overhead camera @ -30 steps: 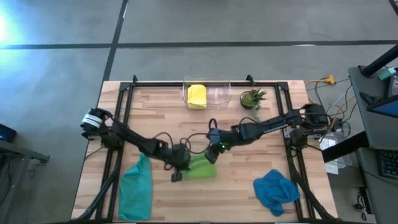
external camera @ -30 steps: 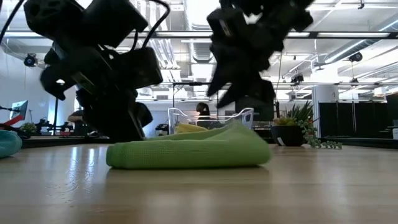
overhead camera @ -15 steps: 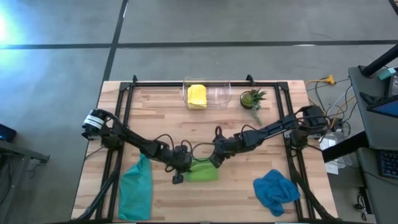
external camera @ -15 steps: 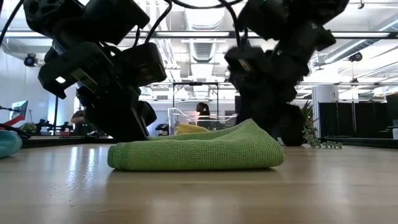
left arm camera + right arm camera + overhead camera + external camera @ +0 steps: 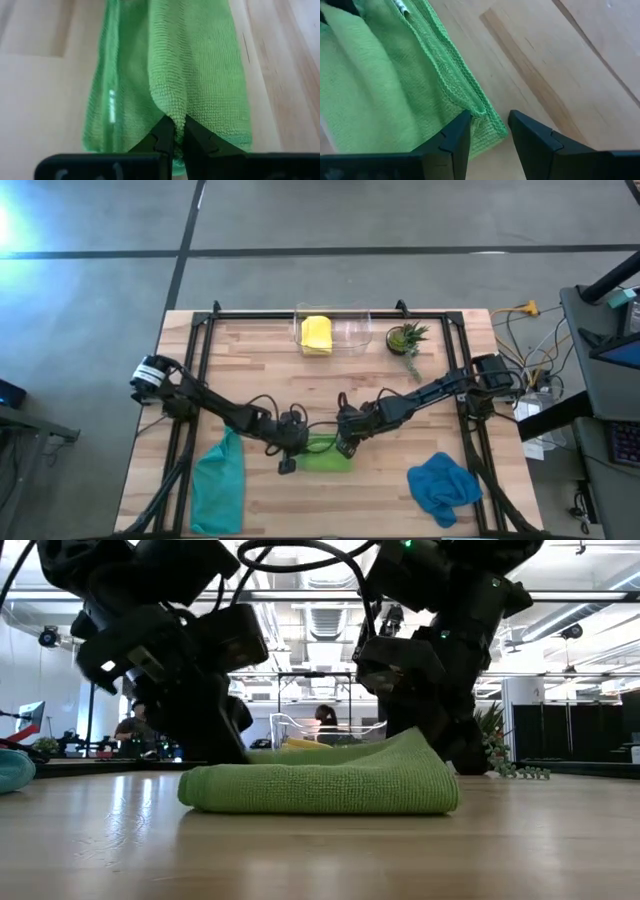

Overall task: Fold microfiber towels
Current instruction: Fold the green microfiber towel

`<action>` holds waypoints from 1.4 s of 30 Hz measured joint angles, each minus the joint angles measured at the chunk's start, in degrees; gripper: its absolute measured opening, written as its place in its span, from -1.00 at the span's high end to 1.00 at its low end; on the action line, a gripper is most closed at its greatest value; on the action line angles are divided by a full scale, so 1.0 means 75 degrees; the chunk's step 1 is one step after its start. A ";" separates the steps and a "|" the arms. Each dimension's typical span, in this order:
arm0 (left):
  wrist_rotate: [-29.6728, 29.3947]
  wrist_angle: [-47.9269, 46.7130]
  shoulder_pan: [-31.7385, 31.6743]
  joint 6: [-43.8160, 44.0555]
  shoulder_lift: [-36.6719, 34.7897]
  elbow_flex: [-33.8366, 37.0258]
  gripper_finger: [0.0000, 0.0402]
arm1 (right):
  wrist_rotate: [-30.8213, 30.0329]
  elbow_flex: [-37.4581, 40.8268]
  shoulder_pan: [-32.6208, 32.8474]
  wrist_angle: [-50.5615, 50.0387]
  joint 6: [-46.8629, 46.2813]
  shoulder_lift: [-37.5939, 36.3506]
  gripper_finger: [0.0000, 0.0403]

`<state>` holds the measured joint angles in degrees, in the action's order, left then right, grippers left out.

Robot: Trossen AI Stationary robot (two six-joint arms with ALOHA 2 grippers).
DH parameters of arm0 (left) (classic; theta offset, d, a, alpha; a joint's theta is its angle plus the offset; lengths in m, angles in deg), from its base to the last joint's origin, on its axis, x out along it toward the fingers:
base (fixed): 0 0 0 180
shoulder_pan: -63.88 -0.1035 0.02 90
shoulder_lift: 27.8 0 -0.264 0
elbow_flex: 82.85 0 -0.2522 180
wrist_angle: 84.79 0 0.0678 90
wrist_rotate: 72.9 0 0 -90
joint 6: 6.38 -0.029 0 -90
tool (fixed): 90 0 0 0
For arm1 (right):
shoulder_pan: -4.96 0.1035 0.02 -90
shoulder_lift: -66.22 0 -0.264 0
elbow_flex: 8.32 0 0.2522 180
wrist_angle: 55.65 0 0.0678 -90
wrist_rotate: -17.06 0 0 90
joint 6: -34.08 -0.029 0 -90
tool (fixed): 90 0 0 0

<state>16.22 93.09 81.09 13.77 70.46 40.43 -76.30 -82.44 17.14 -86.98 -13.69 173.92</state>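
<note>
The lime green towel (image 5: 325, 454) lay folded near the table's (image 5: 400, 390) front edge, midway. The left gripper (image 5: 175, 134) pinched its top layer; the right gripper (image 5: 489, 131), half open, straddled a corner, not visibly gripping. Both arms hid the towel's rear edge.

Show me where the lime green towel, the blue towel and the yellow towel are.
lime green towel (image 5: 325, 453), high view, middle of the folded cloth.
blue towel (image 5: 443, 485), high view, centre of the crumpled heap.
yellow towel (image 5: 316, 334), high view, middle of its top face.
</note>
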 joint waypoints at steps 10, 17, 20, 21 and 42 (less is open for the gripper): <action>-0.0944 -0.0320 -0.0009 -0.0533 -0.0762 0.0058 0.98 | -0.0129 0.0010 -0.0017 -0.0034 0.0000 0.0007 0.32; -0.1243 -0.0911 -0.0228 -0.0119 -0.0738 0.0208 0.99 | -0.0151 0.0011 -0.0020 -0.0024 0.0003 0.0009 0.32; -0.1504 -0.0906 -0.0296 0.0051 -0.0735 0.0227 0.99 | -0.0154 0.0012 -0.0020 -0.0017 0.0032 0.0012 0.32; -0.1553 -0.0881 -0.0326 0.0056 -0.0735 0.0227 0.99 | -0.0154 0.0012 -0.0020 -0.0017 0.0029 0.0012 0.32; -0.2178 -0.0814 -0.0842 0.0056 -0.0862 0.0184 0.42 | -0.0154 0.0012 -0.0023 0.0007 -0.0233 0.0018 0.32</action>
<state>-0.12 86.98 74.78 14.20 64.00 41.81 -77.45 -82.35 16.97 -86.93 -15.44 174.05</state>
